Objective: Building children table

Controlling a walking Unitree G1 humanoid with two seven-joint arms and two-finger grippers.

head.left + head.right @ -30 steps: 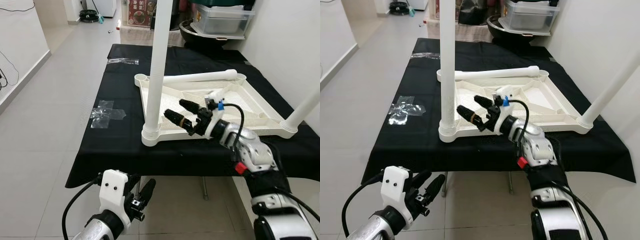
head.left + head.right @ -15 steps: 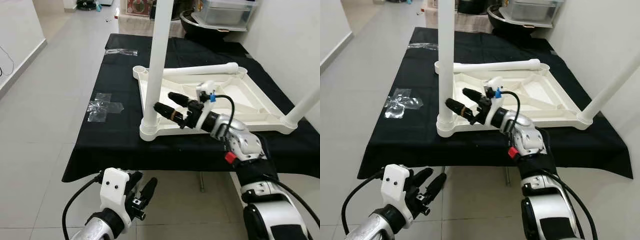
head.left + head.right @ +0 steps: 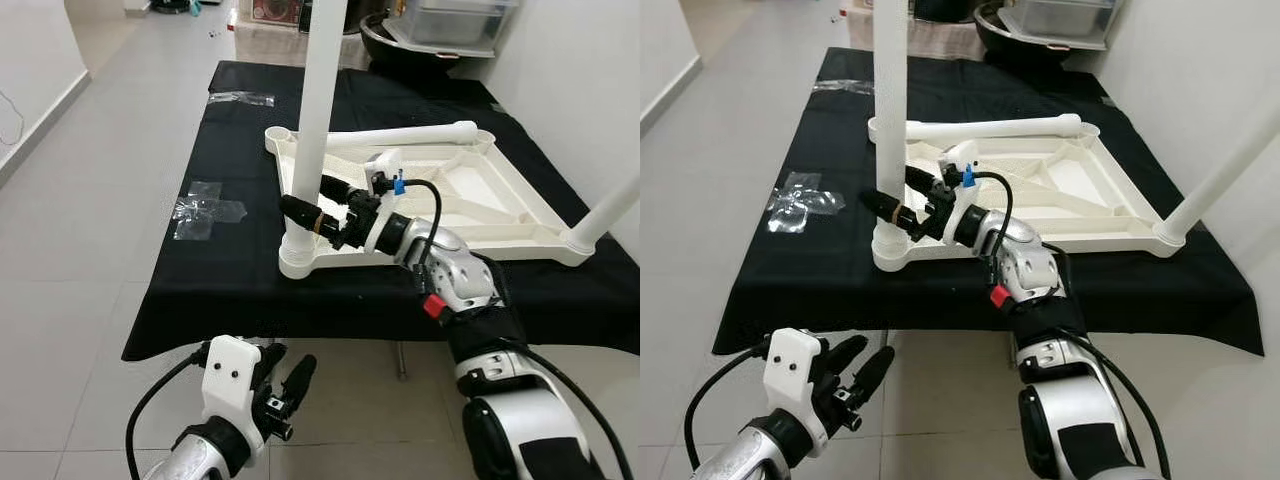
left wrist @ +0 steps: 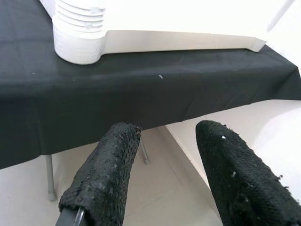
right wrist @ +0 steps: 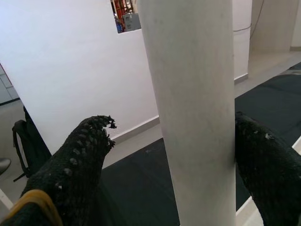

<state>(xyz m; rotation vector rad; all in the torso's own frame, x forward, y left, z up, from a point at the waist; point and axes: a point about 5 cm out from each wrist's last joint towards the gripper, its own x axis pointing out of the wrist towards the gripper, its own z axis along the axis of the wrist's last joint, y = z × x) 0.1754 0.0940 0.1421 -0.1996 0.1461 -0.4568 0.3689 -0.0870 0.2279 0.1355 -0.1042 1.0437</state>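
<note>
A white children's table (image 3: pixel 540 247) lies upside down on a black-clothed table (image 3: pixel 230 260). One white leg (image 3: pixel 318 100) stands upright in its near left corner socket. A second leg (image 3: pixel 605 215) rises at the near right corner, and a loose leg (image 3: pixel 400 135) lies along the far rim. My right gripper (image 3: pixel 314 200) is open, and its fingers (image 5: pixel 70 160) straddle the upright leg (image 5: pixel 193 108) just above the socket, one on each side. My left gripper (image 4: pixel 167 129) hangs open, holding nothing, low in front of the table edge.
Crumpled clear tape (image 3: pixel 205 210) lies on the cloth left of the white table, and another piece (image 3: pixel 240 98) lies at the far left corner. A clear storage box and a black basin (image 3: pixel 440 20) stand beyond the far end. A white wall runs along the right, with tiled floor (image 3: pixel 80 200) on the left.
My right gripper has travelled left across the upturned table to the upright leg, and its open fingers now sit on either side of it. The left gripper has stayed low.
</note>
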